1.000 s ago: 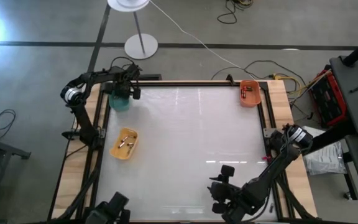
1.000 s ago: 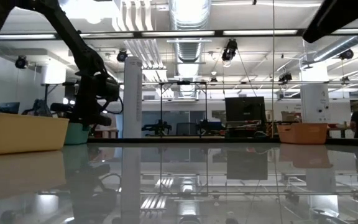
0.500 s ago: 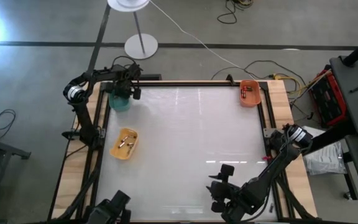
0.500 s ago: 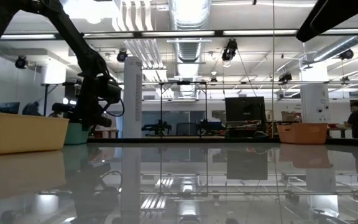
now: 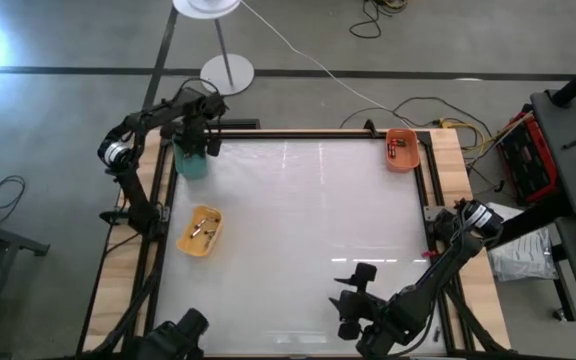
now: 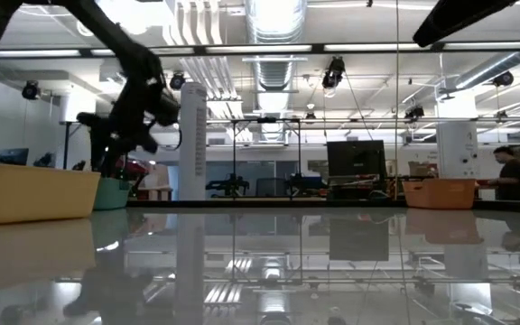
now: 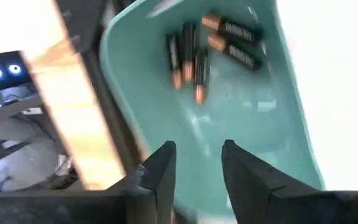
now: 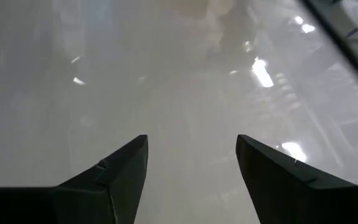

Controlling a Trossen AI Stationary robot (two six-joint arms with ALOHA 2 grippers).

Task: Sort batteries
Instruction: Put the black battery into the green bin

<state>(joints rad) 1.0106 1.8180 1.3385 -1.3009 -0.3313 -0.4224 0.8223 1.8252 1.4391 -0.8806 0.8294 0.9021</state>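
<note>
Several dark batteries with copper ends [image 7: 194, 62] lie on the floor of the green bin [image 7: 247, 124], which stands at the table's far left corner [image 5: 193, 163]. My left gripper [image 7: 197, 168] hangs open over that bin [image 5: 197, 138], above its rim in the low view [image 6: 108, 155], with nothing between the fingers. More batteries lie in the yellow bin [image 5: 200, 230] and in the orange bin [image 5: 402, 150]. My right gripper [image 8: 191, 162] is open over bare table near the near edge [image 5: 348, 300].
The yellow bin [image 6: 30, 191] sits by the left edge and the orange bin [image 6: 439, 192] at the far right corner. The glossy white table top [image 5: 308, 220] stretches between them. A lamp base [image 5: 227, 73] stands beyond the far edge. A person [image 6: 513, 176] shows far off in the room.
My left gripper has risen from down by the green bin to above its rim and drifted slightly toward the far edge. The bins have stayed where they were.
</note>
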